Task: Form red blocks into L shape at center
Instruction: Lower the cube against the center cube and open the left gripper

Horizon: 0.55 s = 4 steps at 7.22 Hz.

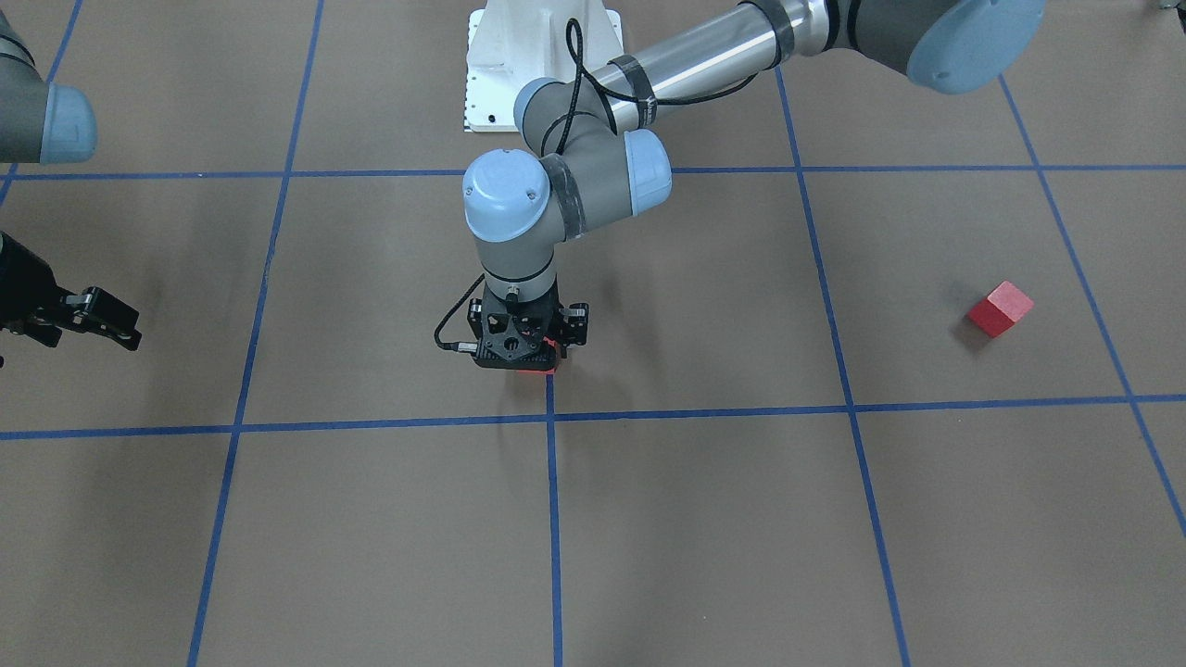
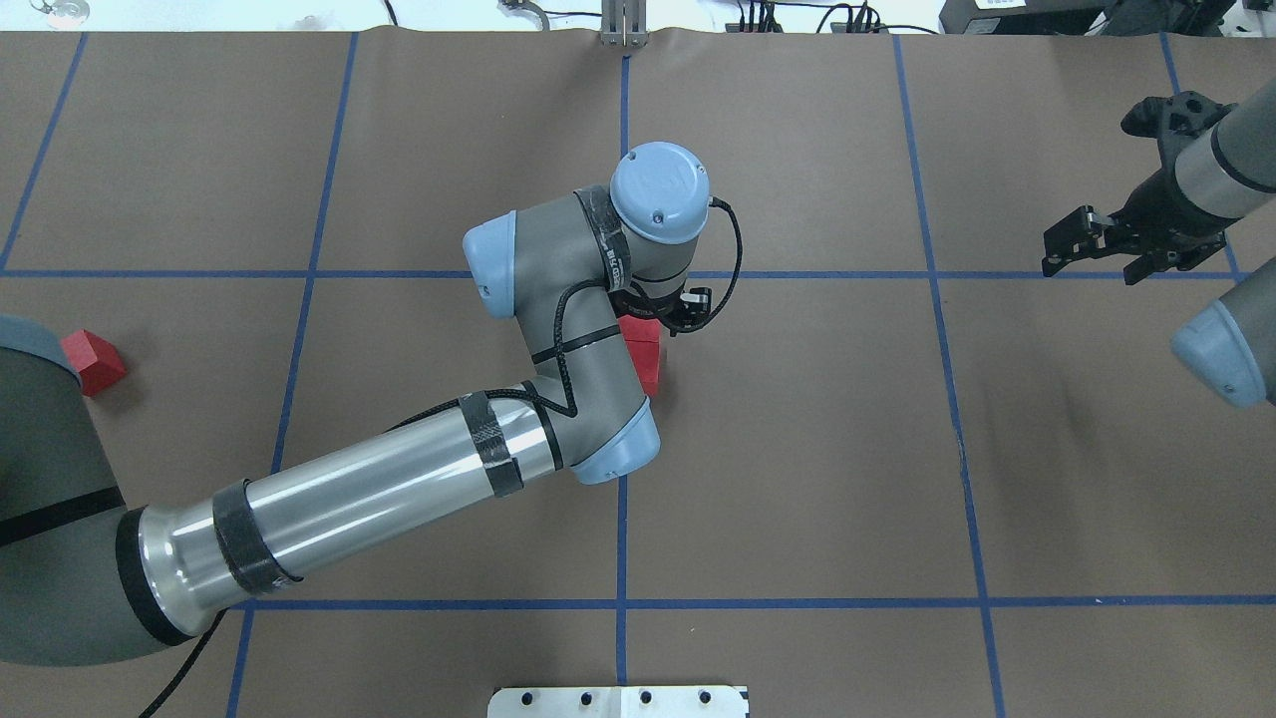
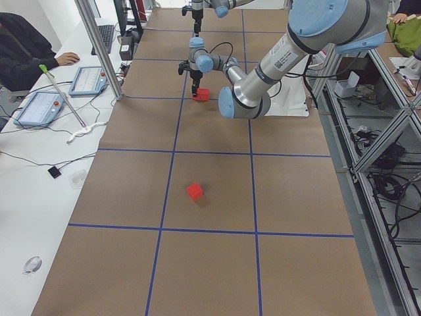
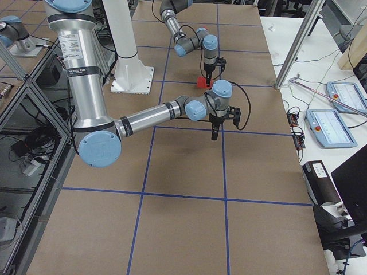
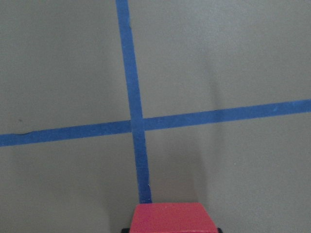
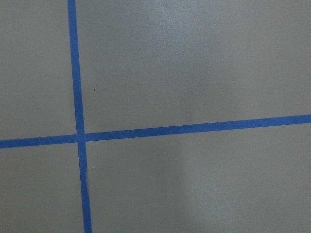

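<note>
Red blocks aren't an L yet: we make out a red patch on the middle tape line of the desk, while the stray block sits well apart toward the left arm's end of the desk, turned askew. Left pincer is opening around the centre block, dark tips leaving its sides; right pincer hangs released near the opposite end. Our worry: opening or lifting off crooked could knock a neighbour out of line. Overhead shows red longer than one cube, where the front view gives a sliver; the wrist view shows it short of the tape crossing.
</note>
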### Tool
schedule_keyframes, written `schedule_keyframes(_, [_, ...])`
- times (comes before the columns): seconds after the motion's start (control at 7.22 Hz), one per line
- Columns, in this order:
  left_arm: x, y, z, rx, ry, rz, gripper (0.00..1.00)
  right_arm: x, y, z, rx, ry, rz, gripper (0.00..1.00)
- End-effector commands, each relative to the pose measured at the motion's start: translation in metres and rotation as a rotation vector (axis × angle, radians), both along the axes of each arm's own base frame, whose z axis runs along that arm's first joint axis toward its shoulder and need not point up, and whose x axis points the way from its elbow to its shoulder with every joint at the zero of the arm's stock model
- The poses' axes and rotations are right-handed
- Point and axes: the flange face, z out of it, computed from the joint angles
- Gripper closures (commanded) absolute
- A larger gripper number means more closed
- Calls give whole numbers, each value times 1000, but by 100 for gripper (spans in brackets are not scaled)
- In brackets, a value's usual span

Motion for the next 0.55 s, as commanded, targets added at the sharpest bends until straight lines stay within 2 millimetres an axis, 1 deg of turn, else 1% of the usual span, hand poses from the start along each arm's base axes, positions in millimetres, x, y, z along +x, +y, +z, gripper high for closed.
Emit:
schedule_keyframes(0.0, [-21,-1,-31,23,52,-17,1,0,-1,4,-2,1,0,0])
schedule_keyframes(0.14, [-59,-10,-50,6,63,-37,1,-1,-2,5,2,0,-1,0])
schedule_keyframes(0.28, [-112,-12,-53,-29,61,-57,1,-1,-2,5,6,-2,-2,0])
schedule_keyframes(0.42, [-159,13,-4,-17,69,-60,1,-1,-2,6,11,-5,-2,0])
